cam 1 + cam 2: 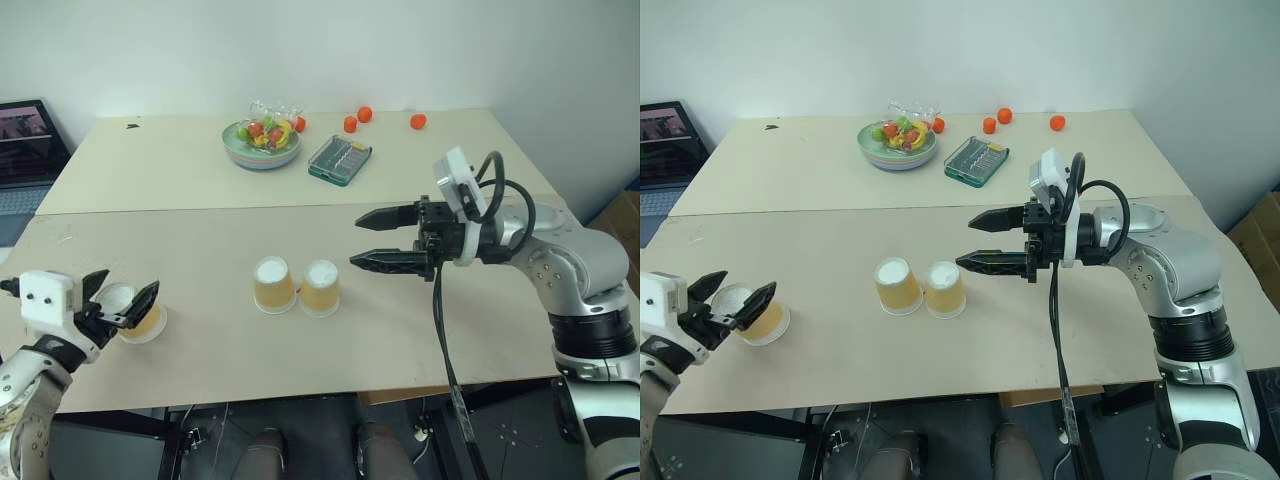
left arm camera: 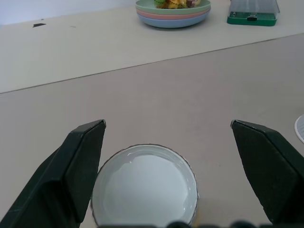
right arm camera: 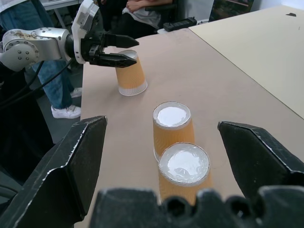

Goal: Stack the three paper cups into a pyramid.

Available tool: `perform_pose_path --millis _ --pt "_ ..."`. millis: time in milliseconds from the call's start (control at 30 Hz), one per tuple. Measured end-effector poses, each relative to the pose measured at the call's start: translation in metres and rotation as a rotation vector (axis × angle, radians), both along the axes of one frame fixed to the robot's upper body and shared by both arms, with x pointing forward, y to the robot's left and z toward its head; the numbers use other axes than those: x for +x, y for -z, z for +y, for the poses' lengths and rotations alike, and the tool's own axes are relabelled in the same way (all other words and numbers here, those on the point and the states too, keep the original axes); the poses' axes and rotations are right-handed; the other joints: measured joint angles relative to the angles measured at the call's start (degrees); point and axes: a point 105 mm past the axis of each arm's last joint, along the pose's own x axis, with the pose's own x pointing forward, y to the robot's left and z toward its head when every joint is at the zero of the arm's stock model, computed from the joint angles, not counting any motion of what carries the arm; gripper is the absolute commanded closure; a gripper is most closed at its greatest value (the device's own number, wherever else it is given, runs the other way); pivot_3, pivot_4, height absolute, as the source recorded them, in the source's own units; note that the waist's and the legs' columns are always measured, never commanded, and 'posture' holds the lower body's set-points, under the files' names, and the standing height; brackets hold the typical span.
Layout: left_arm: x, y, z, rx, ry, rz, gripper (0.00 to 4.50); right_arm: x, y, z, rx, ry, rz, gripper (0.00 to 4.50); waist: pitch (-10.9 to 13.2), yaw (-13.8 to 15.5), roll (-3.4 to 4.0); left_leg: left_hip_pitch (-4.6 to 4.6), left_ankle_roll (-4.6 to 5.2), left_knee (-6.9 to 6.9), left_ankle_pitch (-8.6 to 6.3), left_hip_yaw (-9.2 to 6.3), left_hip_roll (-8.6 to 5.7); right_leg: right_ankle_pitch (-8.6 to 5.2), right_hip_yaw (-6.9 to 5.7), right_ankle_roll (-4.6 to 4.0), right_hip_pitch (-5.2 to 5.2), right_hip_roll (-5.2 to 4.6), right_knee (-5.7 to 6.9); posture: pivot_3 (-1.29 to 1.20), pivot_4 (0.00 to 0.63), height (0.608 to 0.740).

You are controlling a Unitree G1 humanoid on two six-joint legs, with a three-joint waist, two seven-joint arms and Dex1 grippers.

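Two pale tables sit pushed together, the near table (image 1: 200, 370) carrying the cups and the far table (image 1: 150, 170) carrying the clutter. On the head view, the right gripper (image 1: 365, 240) reaches in from 3 o'clock, pointing across toward the left, its two black fingers spread wide with nothing between them; their tips stand just beside the nearer of the middle cups, apart from it. The left gripper (image 1: 125, 300) comes in from 8 o'clock, also spread wide — its fingers straddle the top of the left cup (image 1: 140, 318), and whether they touch its sides I cannot tell. That cup stands upside down, white base upward, near the table's front-left edge. The other two cups stand upside down at the centre of the near table, side by side and touching or very nearly so: the middle-left cup (image 1: 274, 285) and the middle-right cup (image 1: 321, 287). No cup sits on top of another. On the far table, toward 12 o'clock, a stack of pastel plates (image 1: 261, 148) holds mixed fruit, a green tray (image 1: 340, 160) lies just to its right, and three small orange-red fruits (image 1: 364, 115) lie scattered beyond. A laptop (image 1: 25, 150) sits at 10 o'clock, off the tables.
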Motion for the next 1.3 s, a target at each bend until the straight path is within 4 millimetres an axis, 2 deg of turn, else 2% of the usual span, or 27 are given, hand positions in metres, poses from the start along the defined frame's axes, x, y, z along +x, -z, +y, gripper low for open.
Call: perform_pose_path --millis 133,267,400,500,600,733,867,933,1000,1100,1167,1233,1300 --pt "-0.002 0.003 0.004 0.002 -0.015 -0.011 0.00 0.000 0.000 0.000 0.000 0.000 0.000 0.11 0.00 0.03 0.00 0.02 0.00 0.00 0.00 0.02 0.00 0.00 0.01 0.00 0.01 0.00 0.00 0.00 0.150 0.740" --pt "-0.004 0.020 0.005 -0.028 -0.027 0.039 0.00 0.000 0.000 0.000 0.000 0.000 0.000 0.11 0.00 0.03 0.00 0.00 0.00 0.00 0.00 0.02 0.02 0.00 0.00 0.00 0.00 0.02 0.00 0.00 0.150 0.740" --pt "-0.003 0.023 0.002 -0.029 -0.018 0.040 0.00 0.000 0.000 0.000 0.000 0.003 0.000 0.11 0.00 0.08 0.00 0.00 0.00 0.00 0.00 0.02 0.01 0.00 0.00 0.00 0.01 0.01 0.00 0.00 0.150 0.740" --pt "-0.003 0.023 0.001 -0.031 -0.014 0.035 0.75 0.001 0.000 0.000 0.000 0.007 0.001 0.00 0.00 0.11 0.00 0.00 0.00 0.00 0.00 0.02 0.02 0.00 0.00 0.00 0.00 0.01 0.00 0.00 0.150 0.740" --pt "-0.001 0.022 0.000 -0.034 -0.009 0.030 1.81 0.001 0.000 0.000 0.000 0.013 -0.001 0.00 0.00 0.10 0.00 0.00 0.00 0.00 0.00 0.02 0.02 0.00 0.00 0.00 0.00 0.01 0.00 0.00 0.150 0.740" --pt "0.006 0.016 -0.003 -0.027 0.000 0.006 1.88 0.001 0.000 0.000 -0.002 0.013 -0.005 0.00 0.00 0.11 0.00 0.00 0.00 0.00 0.00 0.02 0.01 0.00 -0.01 0.00 0.00 0.01 0.00 0.00 0.150 0.740" --pt "0.023 -0.009 -0.011 0.010 0.040 -0.048 1.88 0.000 -0.001 0.000 -0.005 0.014 -0.012 0.00 0.00 0.39 -0.01 0.00 0.00 0.00 0.00 -0.01 0.01 0.01 -0.03 0.01 0.02 0.02 0.01 0.00 0.150 0.740" --pt "0.040 -0.032 -0.026 0.026 0.108 -0.090 1.88 0.000 -0.001 -0.001 -0.008 0.022 -0.012 0.00 0.01 1.06 -0.02 -0.05 -0.01 0.03 0.01 -0.06 -0.01 0.02 -0.07 0.02 0.01 0.04 0.03 0.00 0.150 0.740" --pt "0.057 -0.074 -0.059 0.076 0.252 -0.165 1.88 -0.005 -0.001 0.000 -0.003 0.013 -0.014 0.00 0.01 1.47 -0.06 -0.12 -0.02 0.09 0.01 -0.06 -0.01 0.04 -0.06 0.05 0.02 0.05 -0.03 0.00 0.150 0.740" --pt "0.070 -0.104 -0.098 0.101 0.436 -0.194 1.88 -0.014 0.006 -0.003 -0.001 0.021 0.013 0.00 0.00 1.39 -0.07 -0.19 0.02 0.07 -0.02 -0.08 -0.10 0.05 -0.06 0.10 -0.01 0.01 -0.02 0.00 0.150 0.740" --pt "0.076 -0.115 -0.121 0.101 0.554 -0.176 1.88 -0.023 0.014 0.000 -0.002 0.007 0.044 0.00 0.00 1.09 -0.06 -0.27 0.10 0.07 -0.06 -0.05 -0.11 0.03 -0.01 0.13 -0.11 -0.01 -0.03 0.00 0.150 0.740" --pt "0.083 -0.117 -0.136 0.102 0.647 -0.135 1.88 -0.030 0.019 -0.002 0.000 0.020 0.060 0.00 0.01 0.66 -0.06 -0.29 0.16 0.07 -0.10 -0.04 -0.08 0.01 0.00 0.14 -0.13 0.04 -0.06 0.00 0.150 0.740" --pt "0.085 -0.120 -0.143 0.106 0.694 -0.116 1.88 -0.035 0.024 0.000 -0.001 0.018 0.080 0.00 0.01 0.01 -0.05 -0.33 0.17 0.07 -0.10 -0.04 -0.08 0.01 0.01 0.14 -0.17 0.04 -0.06 0.00 0.150 0.740"
